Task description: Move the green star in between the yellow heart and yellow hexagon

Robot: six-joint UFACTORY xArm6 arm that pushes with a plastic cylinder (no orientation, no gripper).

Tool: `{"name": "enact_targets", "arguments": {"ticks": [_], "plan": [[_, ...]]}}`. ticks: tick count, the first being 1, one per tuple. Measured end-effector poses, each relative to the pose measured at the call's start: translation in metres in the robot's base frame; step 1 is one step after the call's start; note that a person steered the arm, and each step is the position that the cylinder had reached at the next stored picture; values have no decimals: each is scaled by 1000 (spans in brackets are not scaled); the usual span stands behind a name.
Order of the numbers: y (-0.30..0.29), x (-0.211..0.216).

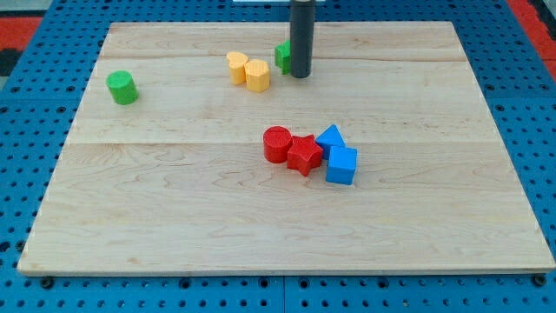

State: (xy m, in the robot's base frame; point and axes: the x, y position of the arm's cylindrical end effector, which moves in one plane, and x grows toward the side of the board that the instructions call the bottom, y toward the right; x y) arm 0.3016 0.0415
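While the near part of the wooden surface (174, 226) carries nothing, a group stands around its middle: a blue cube (341, 165), a red star (304, 155), a red cylinder (276, 143) and a blue triangular block (330, 136), touching one another. Farther, at the view's left, a green cylinder (122, 87) stands alone. Near the view's top, the yellow hexagon (257, 76) touches the yellow heart (237, 66). Just right of them is the green star (283, 56), partly hidden behind my tip (301, 76), which touches it. This arm carries no pincer.
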Motion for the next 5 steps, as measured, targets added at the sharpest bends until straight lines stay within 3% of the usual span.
{"name": "enact_targets", "arguments": {"ticks": [1,2,5], "plan": [[34,-29],[20,-52],[-53,0]]}}
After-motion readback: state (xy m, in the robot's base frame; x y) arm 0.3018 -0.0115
